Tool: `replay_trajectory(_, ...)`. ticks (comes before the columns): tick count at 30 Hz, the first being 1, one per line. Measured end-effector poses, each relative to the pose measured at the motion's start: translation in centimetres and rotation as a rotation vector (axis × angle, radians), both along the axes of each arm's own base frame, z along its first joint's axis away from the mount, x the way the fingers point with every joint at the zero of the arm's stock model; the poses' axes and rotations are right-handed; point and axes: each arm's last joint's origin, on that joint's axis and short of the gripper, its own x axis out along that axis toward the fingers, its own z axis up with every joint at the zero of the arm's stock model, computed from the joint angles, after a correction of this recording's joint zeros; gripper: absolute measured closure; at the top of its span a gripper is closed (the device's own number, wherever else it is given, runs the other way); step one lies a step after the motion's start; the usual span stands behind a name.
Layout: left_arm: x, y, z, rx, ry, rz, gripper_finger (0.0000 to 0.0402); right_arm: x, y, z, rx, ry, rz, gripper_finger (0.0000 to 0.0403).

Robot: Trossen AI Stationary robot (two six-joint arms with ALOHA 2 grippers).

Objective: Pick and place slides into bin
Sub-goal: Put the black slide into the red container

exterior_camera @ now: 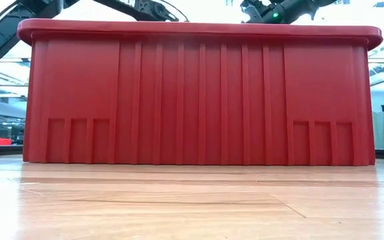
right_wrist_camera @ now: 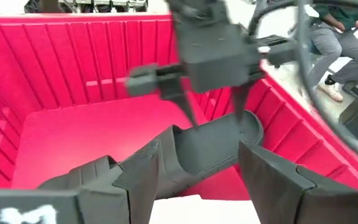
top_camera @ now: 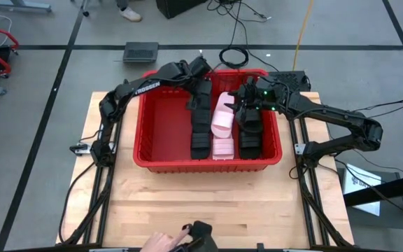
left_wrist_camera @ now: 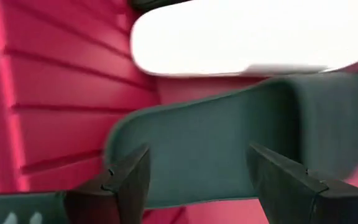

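Black and pale pink open-toe slide sandals (top_camera: pixel 222 126) lie side by side inside the large red plastic bin (top_camera: pixel 161 124) on the wooden table (top_camera: pixel 187 203). The left gripper hangs inside it and the right above it, close together: the left gripper (left_wrist_camera: pixel 197 180) with fingers spread over a black sandal, the right gripper (right_wrist_camera: pixel 194 180) likewise spread. The arms could collide, or snag a strap on withdrawal.

bin (top_camera: pixel 161 122): red | slides: black (top_camera: pixel 200 129), pale pink (top_camera: pixel 222 119) | table (top_camera: pixel 208 203): light wood
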Motion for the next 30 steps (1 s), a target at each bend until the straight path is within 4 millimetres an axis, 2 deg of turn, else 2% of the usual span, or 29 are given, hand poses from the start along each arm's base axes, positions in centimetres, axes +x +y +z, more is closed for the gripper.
replay_trajectory(7, 0.7, 2.3, -2.5, 0.005, -0.012, 0.036, 0.0151, 0.2, 0.5, 0.0, -0.001, 0.001, 0.019, 0.0195)
replay_trajectory(13, 0.9, 3.7, -5.3, -0.120, -0.009, 0.014, 0.0151, 0.3, 0.6, 0.0, -0.010, 0.004, 0.029, 0.0195)
replay_trajectory(21, 2.1, 2.0, -6.4, -0.196, -0.001, -0.031, 0.0151, 0.3, 0.6, 0.0, -0.011, 0.005, 0.026, 0.0195)
replay_trajectory(30, 2.3, 1.4, -6.7, -0.214, -0.006, -0.032, 0.0151, 0.3, 0.6, 0.0, -0.003, 0.000, 0.021, 0.0195)
